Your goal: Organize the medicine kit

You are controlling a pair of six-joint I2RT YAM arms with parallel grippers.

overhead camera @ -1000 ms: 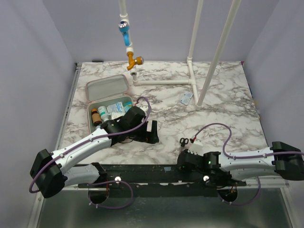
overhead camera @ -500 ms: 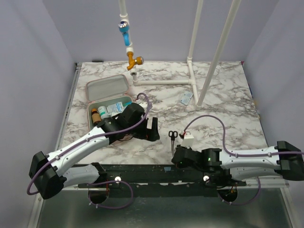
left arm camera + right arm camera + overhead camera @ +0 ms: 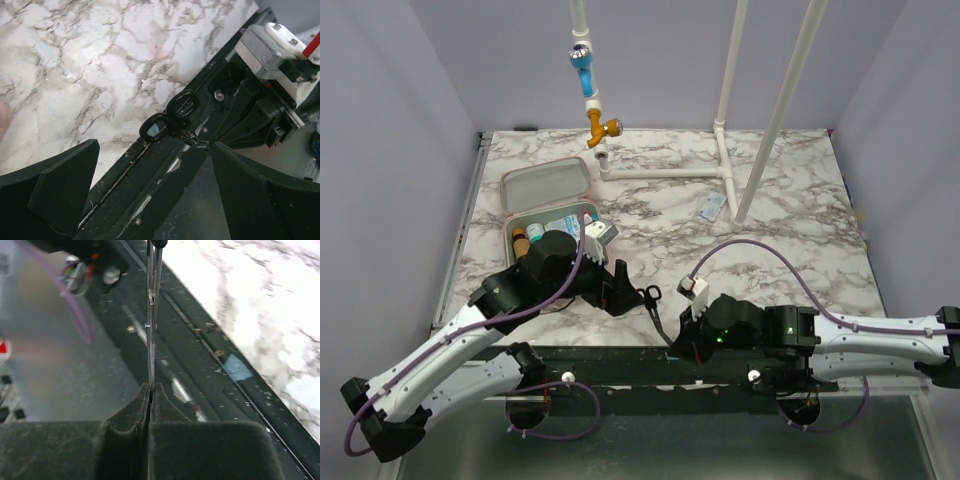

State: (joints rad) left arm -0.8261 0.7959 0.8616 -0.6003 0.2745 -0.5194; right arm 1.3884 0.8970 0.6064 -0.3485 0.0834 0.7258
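The medicine kit (image 3: 548, 185) lies open at far left, just beyond your left gripper (image 3: 155, 150), which gapes wide. The scissors (image 3: 172, 116) offer their black loops ahead of it (not yet touched). Ease forward, close squarely on the loops, then free the right gripper (image 3: 151, 390), pinched on the blade tips.

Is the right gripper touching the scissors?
Touching. The right wrist view shows the right gripper shut on the scissors, with the blade tips clamped and no gap.
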